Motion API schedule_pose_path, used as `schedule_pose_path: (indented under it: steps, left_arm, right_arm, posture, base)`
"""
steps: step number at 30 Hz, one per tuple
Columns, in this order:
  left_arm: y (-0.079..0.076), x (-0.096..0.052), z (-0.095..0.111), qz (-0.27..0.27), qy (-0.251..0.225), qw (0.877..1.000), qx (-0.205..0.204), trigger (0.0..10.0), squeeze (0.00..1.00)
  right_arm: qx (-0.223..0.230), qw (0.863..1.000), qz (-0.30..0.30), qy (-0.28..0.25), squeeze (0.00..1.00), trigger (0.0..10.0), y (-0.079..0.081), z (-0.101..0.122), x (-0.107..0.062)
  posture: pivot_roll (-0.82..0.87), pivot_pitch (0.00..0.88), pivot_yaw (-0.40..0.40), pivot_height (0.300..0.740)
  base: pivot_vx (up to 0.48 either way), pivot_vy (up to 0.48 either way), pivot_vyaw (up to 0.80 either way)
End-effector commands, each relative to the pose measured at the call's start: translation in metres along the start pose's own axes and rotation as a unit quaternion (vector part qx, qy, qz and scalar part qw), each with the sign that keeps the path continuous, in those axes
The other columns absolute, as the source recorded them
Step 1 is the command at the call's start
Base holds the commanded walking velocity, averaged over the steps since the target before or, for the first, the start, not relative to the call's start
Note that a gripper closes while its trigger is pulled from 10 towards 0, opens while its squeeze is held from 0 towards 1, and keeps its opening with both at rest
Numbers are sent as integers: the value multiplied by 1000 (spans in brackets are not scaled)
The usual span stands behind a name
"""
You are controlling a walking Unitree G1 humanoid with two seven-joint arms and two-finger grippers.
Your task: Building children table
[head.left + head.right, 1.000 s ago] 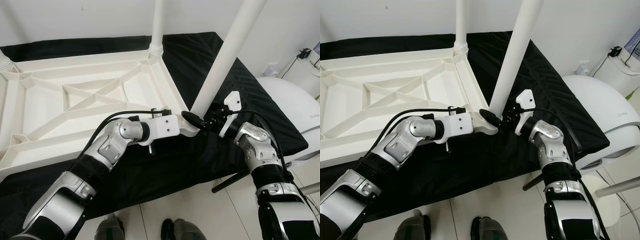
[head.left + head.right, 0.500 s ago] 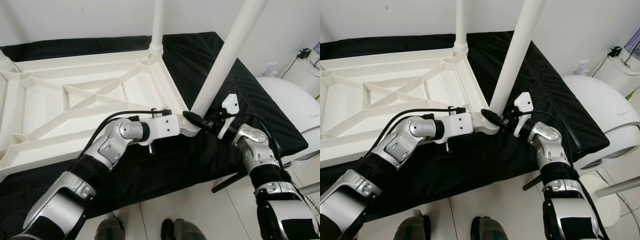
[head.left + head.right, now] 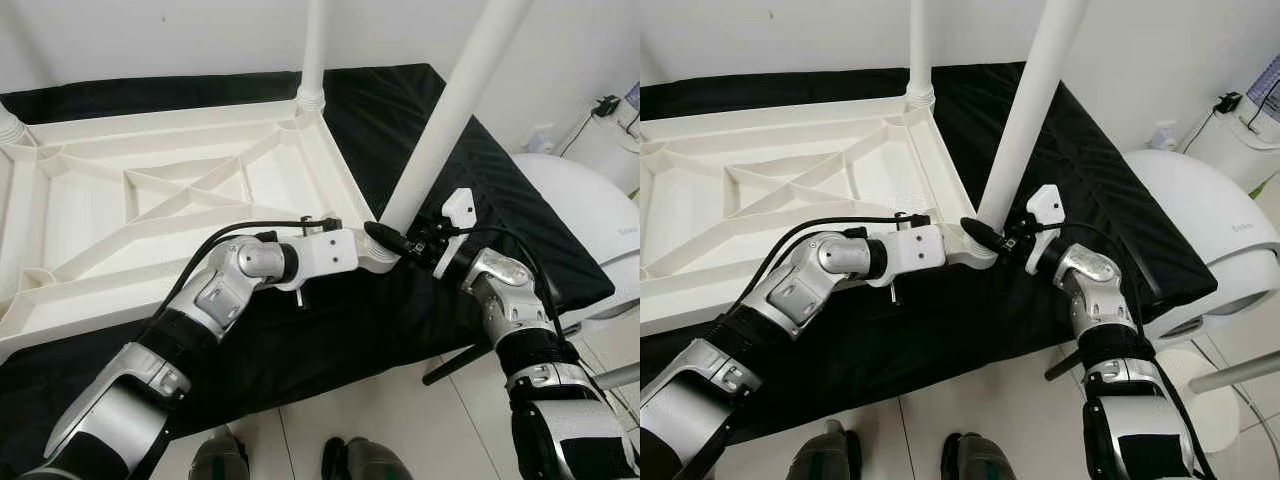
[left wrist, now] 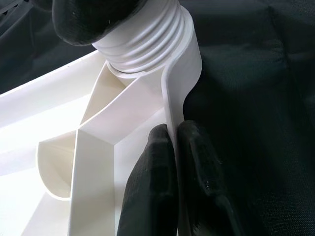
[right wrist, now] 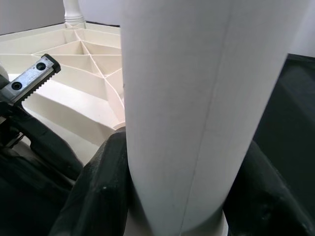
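The white children's table top (image 3: 150, 200) lies upside down on a black cloth. One white leg (image 3: 313, 50) stands in its far corner socket, and another (image 3: 8, 125) at the left edge. A third white leg (image 3: 450, 110) rises tilted from the near right corner socket (image 4: 147, 44). My left gripper (image 4: 174, 162) is shut on the table top's rim just beside that socket, one finger on each side of the wall. My right gripper (image 5: 182, 196) is shut on the base of the tilted leg, its fingers (image 5: 98, 191) wrapped around it, right above the socket.
The black cloth (image 3: 480, 180) covers a low platform with its right edge close to my right arm. A white rounded appliance (image 3: 580, 200) stands to the right, with a cabled device (image 3: 610, 110) behind it. A dark rod (image 3: 455, 365) sticks out below the platform. My feet (image 3: 350, 460) stand on light floor tiles.
My right wrist has barely moved and the leg's tilt looks the same. My left arm holds the rim as before.
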State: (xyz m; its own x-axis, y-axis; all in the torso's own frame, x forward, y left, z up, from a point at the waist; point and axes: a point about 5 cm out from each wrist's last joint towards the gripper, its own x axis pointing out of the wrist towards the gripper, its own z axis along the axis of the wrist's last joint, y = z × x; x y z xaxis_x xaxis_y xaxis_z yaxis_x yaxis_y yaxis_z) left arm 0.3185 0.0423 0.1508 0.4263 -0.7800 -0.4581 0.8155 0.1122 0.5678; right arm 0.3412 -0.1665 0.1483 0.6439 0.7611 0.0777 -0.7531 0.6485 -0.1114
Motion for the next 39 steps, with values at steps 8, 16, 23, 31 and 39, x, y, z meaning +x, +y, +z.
schedule_pose_path:
  steps: [8, 16, 23, 31, 39]
  left_arm:
    - [-4, 3, 7, -28, -9, 999, 23, 10000, 0]
    - [-7, 4, 6, -33, -9, 999, 25, 10000, 0]
    - [-9, 4, 6, -35, -9, 999, 25, 10000, 0]
    - [-10, 5, 6, -37, -10, 999, 25, 10000, 0]
    - [-11, 5, 7, -37, -11, 999, 26, 10000, 0]
  right_arm:
    - [39, 995, -76, -46, 0, 10000, 12, -3, 5]
    - [41, 991, -110, -58, 0, 10000, 28, -6, 12]
    - [53, 977, -197, -66, 0, 10000, 42, -4, 21]
    - [69, 950, -299, -62, 0, 10000, 54, -2, 28]
    - [67, 922, -377, -58, 0, 10000, 69, 3, 35]
  posture:
    - [-10, 63, -49, 740]
    - [-8, 56, -47, 740]
    - [-6, 51, -51, 740]
    - [-7, 50, -50, 740]
    - [-4, 50, -56, 740]
  base:
    - [0, 0, 0]
    - [0, 0, 0]
    - [0, 0, 0]
    - [0, 0, 0]
    - [0, 0, 0]
